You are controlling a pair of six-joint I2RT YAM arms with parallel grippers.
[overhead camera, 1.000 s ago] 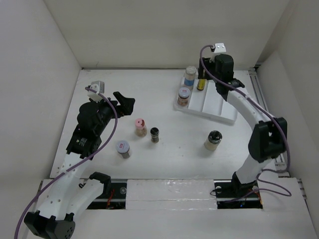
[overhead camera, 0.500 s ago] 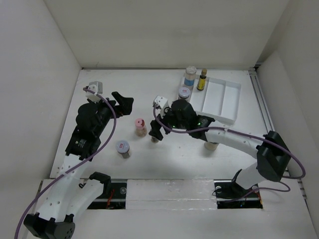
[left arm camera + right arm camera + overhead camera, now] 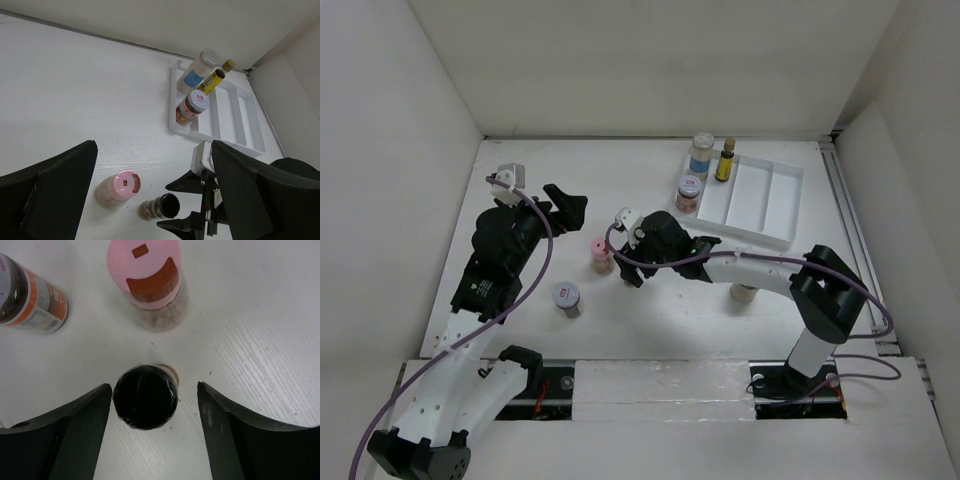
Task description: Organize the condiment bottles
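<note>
right arm has swung away from the tray (image 3: 782, 205) and across to the middle of the worktop (image 3: 650, 335); the left arm has kept its place. right hand (image 3: 152, 390) is released and straddles the black-cap jar (image 3: 145, 396), one finger on each side, with a clear gap on the right and only a sliver on the left. the jar stands upright on the worktop. the pink-cap jar (image 3: 601, 252) stands just beside it, and the silver-cap jar (image 3: 566, 297) stands nearer the left arm, apart from both. left hand (image 3: 575, 210) hangs over the left side of the worktop, released and empty. in the tray's leftmost slot stand a blue-label jar (image 3: 199, 70) and a red-label jar (image 3: 191, 106), and in the next slot a slim yellow bottle. one more jar (image 3: 745, 293) shows partly from under the right arm.
</note>
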